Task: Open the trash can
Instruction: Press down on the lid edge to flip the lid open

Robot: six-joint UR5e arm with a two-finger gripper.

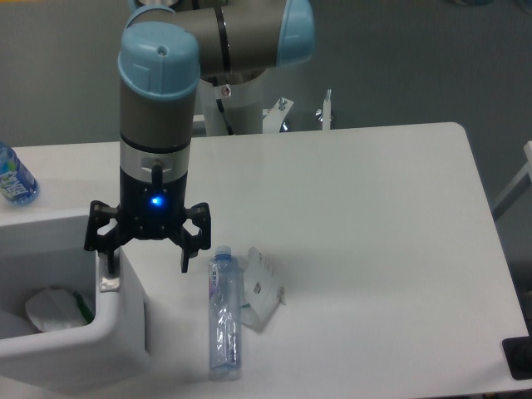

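Camera view, from 9 o'clock across: a blue-labelled bottle (14, 179) stands at the left edge of the white worktop (357, 216), and below it the trash can (100, 337) fills the 8 o'clock corner, its top open so that crumpled white and green rubbish (56, 306) shows inside. Above its right rim, over the small grey latch (109, 281), the pincer (146, 249) hangs with fingers spread wide, holding nothing. Toward 6 o'clock a clear plastic bottle (223, 312) lies on its side, touching a crumpled clear wrapper (261, 287).
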